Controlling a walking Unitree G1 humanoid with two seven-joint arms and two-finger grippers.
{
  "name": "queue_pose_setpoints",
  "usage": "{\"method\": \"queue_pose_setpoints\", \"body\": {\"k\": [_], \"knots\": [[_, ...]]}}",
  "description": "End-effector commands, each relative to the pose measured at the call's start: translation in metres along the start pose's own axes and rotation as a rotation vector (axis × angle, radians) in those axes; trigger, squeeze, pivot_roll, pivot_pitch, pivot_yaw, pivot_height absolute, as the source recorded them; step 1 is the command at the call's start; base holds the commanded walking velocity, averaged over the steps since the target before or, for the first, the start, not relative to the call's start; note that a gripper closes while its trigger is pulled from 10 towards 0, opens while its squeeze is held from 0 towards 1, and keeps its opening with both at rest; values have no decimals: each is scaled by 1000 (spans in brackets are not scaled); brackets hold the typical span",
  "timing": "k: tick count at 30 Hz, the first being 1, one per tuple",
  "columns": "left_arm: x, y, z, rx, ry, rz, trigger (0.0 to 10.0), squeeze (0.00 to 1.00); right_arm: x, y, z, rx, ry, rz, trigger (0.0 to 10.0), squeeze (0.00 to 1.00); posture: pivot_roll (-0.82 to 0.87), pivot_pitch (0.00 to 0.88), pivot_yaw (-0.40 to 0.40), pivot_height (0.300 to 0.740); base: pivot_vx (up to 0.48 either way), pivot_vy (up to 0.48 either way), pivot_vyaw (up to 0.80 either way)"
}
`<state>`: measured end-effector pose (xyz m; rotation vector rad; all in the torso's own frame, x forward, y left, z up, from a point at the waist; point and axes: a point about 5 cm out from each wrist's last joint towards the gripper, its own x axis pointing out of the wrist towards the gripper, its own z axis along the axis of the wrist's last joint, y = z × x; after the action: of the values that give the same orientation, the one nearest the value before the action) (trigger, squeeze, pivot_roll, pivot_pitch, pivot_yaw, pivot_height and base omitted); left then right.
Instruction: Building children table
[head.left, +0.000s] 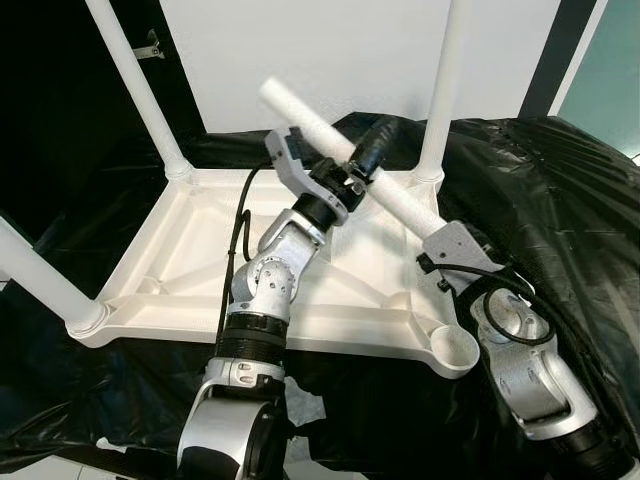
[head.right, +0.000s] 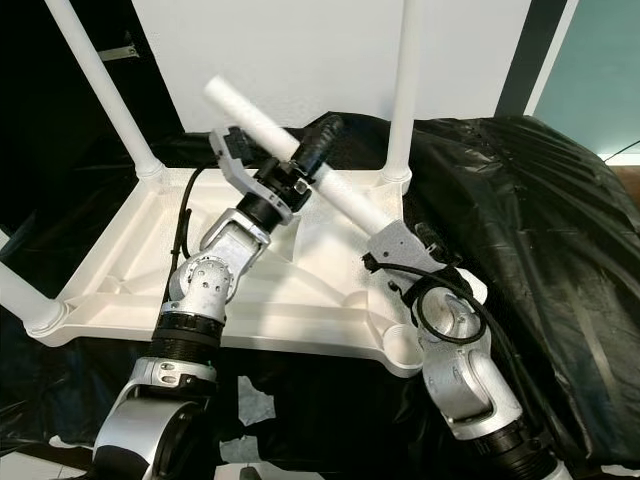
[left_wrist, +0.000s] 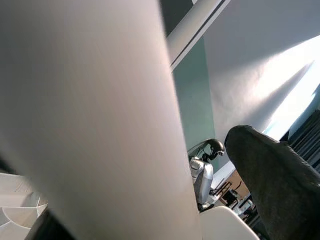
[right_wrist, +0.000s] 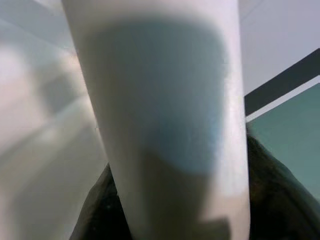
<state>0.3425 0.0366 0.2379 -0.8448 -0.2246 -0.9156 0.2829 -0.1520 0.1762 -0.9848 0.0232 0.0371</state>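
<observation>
A white children's table lies upside down on black cloth. Three white legs stand up from its corners: back left, back right and front left. The front right socket holds no leg. A loose white leg slants in the air above the table. My left gripper is shut around its middle. My right gripper is shut on its lower end, just above the table's right edge. The leg looms close beside a black finger, and it is near in the right wrist view too.
Black cloth covers the surface under and around the table, rumpled high at the right. A white wall stands behind. A dark opening is at the far left. Another robot stands far off in the room.
</observation>
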Motion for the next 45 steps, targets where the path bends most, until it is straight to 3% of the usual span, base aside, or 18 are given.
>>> {"method": "queue_pose_setpoints", "body": {"k": [1, 8, 9, 12, 13, 14, 20, 21, 22, 24, 25, 27, 28, 38, 39, 41, 43, 45], "knots": [[3, -6, -2, 15, -6, -26, 10000, 0, 1, 4, 3, -37, -22, 0, 0, 0, -120, 0, 58, 740, 0, 0, 0], [2, -9, -4, 35, -5, -23, 10000, 0, 0, 4, 3, -68, -24, -36, 0, 0, -116, 0, 53, 740, 0, 0, 0], [1, -9, -5, 33, -6, -26, 0, 0, 0, 4, 3, -63, -22, -39, 0, 0, -117, 0, 55, 740, 0, 0, 0], [0, -10, -6, 29, -11, -42, 0, 0, 2, 3, 6, -30, -15, -67, 0, 0, -118, 0, 57, 740, 0, 0, 0], [1, -11, -5, 29, -12, -48, 0, 0, 2, 3, 7, -21, -14, -71, 2824, 0, -118, 0, 57, 740, 0, 0, 0], [1, -11, -5, 29, -14, -53, 0, 0, 3, 3, 6, 11, -4, -70, 10000, 0, -120, 0, 61, 740, 0, 0, 0], [1, -13, -4, 40, -12, -68, 0, 0, 4, 2, 8, 75, 1, -60, 10000, 0, -123, 0, 63, 740, 0, 0, 0], [2, -13, -4, 43, -11, -71, 0, 0, 4, 2, 8, 90, -1, -54, 10000, 294, -123, 0, 62, 740, 0, 0, 0], [2, -14, -4, 46, -11, -73, 0, 0, 4, 1, 9, 97, -1, -54, 10000, 1000, -124, 0, 61, 740, 0, 0, 0], [1, -15, -5, 48, -10, -74, 0, 0, 4, -2, 8, 104, 4, -59, 10000, 949, -124, 0, 59, 740, 0, 0, 0], [1, -15, -6, 48, -10, -74, 0, 0, 5, -3, 8, 106, 7, -63, 10000, 647, -124, 0, 57, 740, 0, 0, 0], [1, -15, -6, 47, -10, -74, 0, 0, 5, -4, 7, 107, 8, -65, 10000, 647, -124, 0, 56, 740, 0, 0, 0], [1, -16, -6, 47, -10, -74, 0, 0, 5, -5, 7, 110, 10, -65, 10000, 0, -124, 0, 53, 740, 0, 0, 0], [0, -17, -8, 51, -9, -76, 0, 0, 6, -14, 9, 299, 39, -22, 10000, 0, -127, 0, 47, 740, 0, 0, 0], [0, -17, -8, 55, -9, -78, 0, 0, 6, -16, 8, 366, 57, 9, 10000, 988, -129, 0, 46, 740, 0, 0, 0], [1, -17, -8, 57, -8, -79, 0, 0, 5, -16, 5, 416, 70, 44, 10000, 1000, -130, 0, 45, 740, 0, 0, 0], [2, -19, -8, 52, -13, -87, 0, 0, 4, -12, 2, 465, 79, 122, 0, 1000, -129, 0, 43, 740, 0, 0, 0], [2, -19, -7, 45, -17, -90, 0, 0, 4, -11, 2, 463, 73, 147, 0, 1000, -129, 0, 44, 740, 0, 0, 0]]}}
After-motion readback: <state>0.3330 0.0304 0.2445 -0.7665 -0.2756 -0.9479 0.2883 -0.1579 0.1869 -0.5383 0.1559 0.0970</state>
